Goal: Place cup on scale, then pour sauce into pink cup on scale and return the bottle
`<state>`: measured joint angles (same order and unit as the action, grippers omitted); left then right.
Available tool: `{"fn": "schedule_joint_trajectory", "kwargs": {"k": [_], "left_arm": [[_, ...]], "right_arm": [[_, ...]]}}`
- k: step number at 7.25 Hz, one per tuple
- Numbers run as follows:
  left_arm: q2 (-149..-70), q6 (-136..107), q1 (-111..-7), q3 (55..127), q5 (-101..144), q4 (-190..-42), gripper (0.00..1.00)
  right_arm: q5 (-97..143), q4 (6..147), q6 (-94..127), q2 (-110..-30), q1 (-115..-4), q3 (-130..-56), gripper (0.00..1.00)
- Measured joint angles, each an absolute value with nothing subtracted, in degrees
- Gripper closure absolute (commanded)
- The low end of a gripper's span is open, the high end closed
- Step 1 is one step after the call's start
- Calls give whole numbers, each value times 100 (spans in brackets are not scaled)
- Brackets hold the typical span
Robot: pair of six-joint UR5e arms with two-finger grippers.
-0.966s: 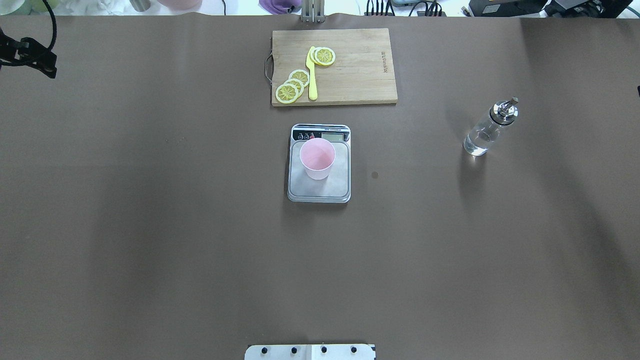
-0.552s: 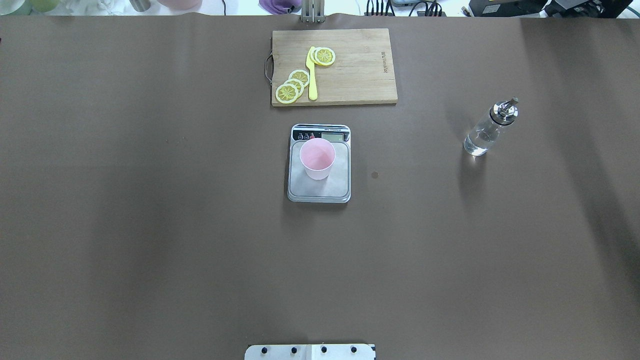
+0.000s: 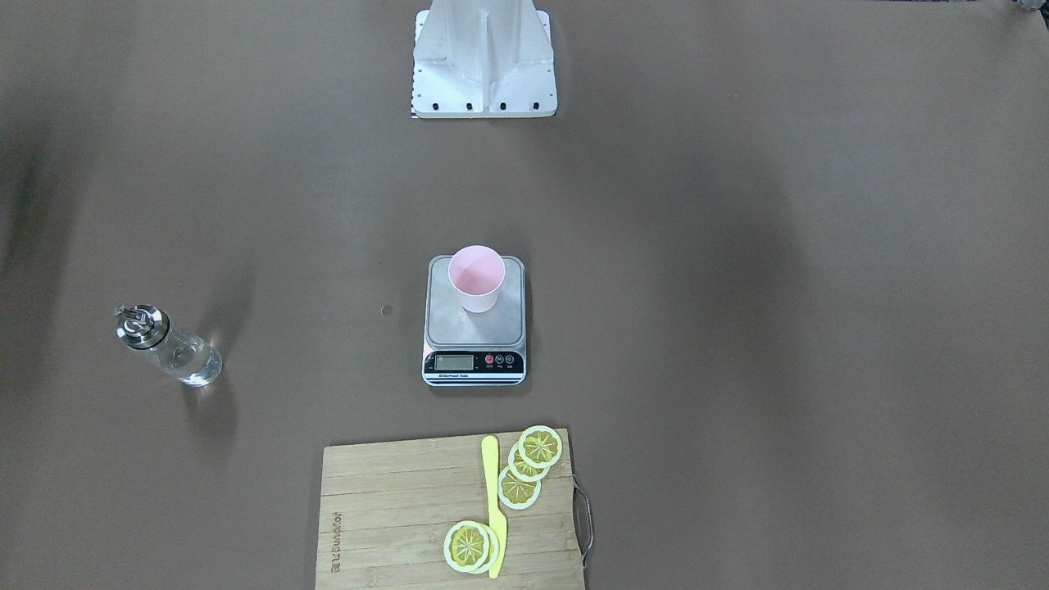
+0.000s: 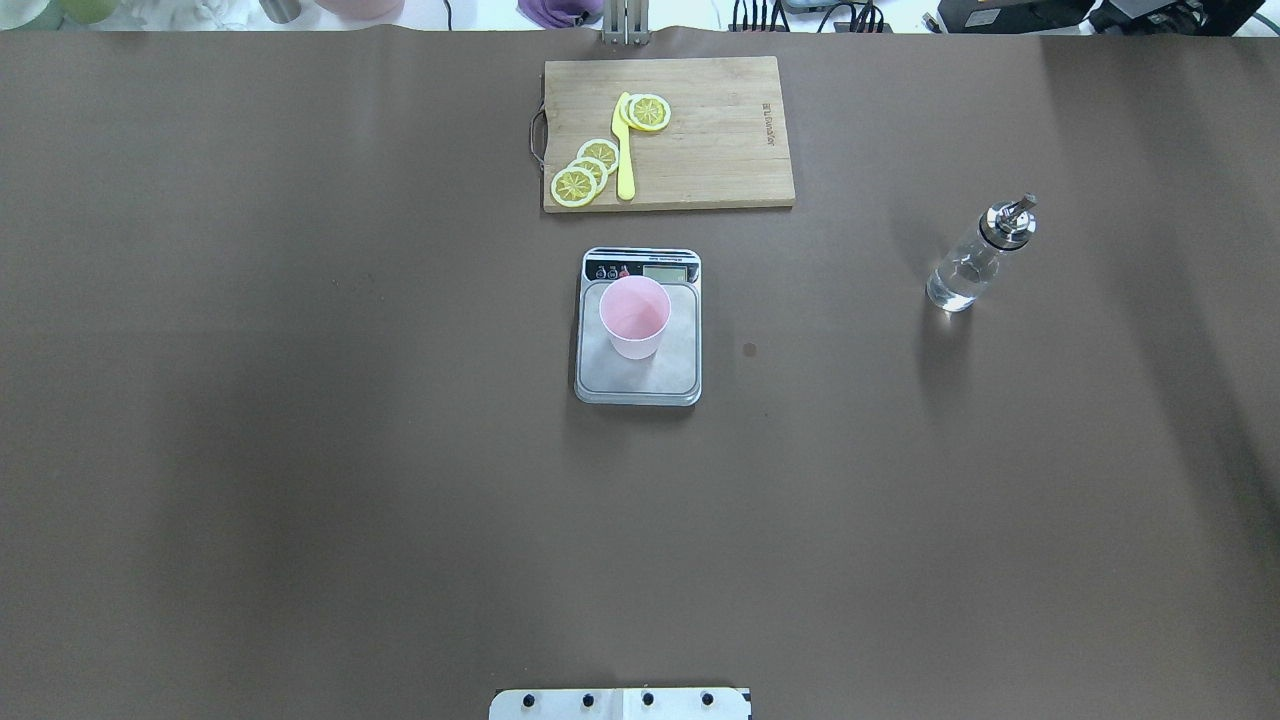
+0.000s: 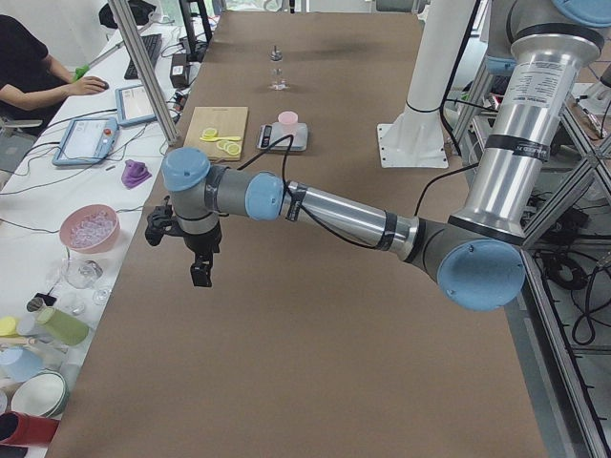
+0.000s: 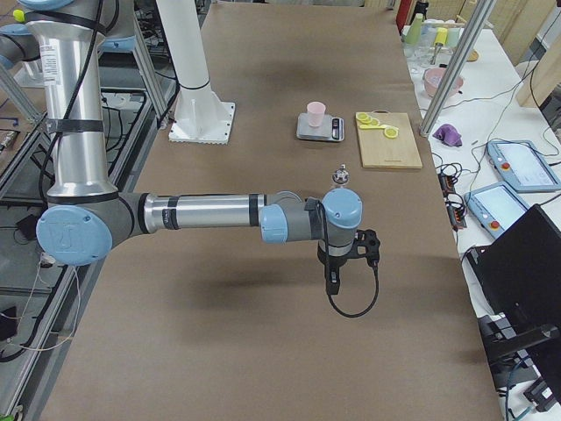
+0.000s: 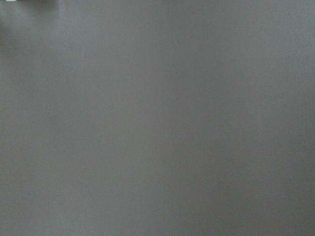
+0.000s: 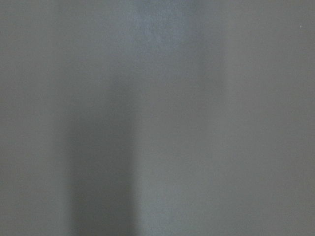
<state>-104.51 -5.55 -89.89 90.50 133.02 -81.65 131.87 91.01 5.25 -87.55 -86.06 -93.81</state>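
The pale pink cup (image 4: 634,318) stands upright on the silver-grey scale (image 4: 672,375) at the table's middle; it also shows in the front-facing view (image 3: 476,279). The clear glass bottle (image 4: 962,275) with its silver spout cap stands upright on the table, far to the right of the scale, with clear sauce in it. My left gripper (image 5: 200,277) hangs over the table's left end, seen only in the exterior left view. My right gripper (image 6: 333,282) hangs over the right end, seen clearly only in the exterior right view. I cannot tell whether either is open or shut. Both wrist views show only bare brown table.
A wooden cutting board (image 4: 700,150) with lemon slices (image 4: 585,172) and a yellow knife (image 4: 624,150) lies beyond the scale. The robot's white base (image 3: 485,57) is at the near edge. A seated operator (image 5: 38,81) and side tables with bowls are beyond the far edge.
The left arm's black end, seen at the overhead view's upper left edge one second ago, has moved out of that view. Cup, scale and bottle have not moved.
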Motion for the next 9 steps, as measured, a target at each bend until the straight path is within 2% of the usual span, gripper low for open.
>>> {"fn": "schedule_joint_trajectory", "kwargs": {"k": [3, 9], "left_arm": [[-10151, -456, -9146, 9150, 13619, -8142, 2], [-9576, -389, -9181, 9160, 13615, -8178, 2]], "right_arm": [[13063, 10285, 182, -8969, -8663, -10286, 0], [13205, 10326, -402, -9248, -8710, -10213, 0]]}}
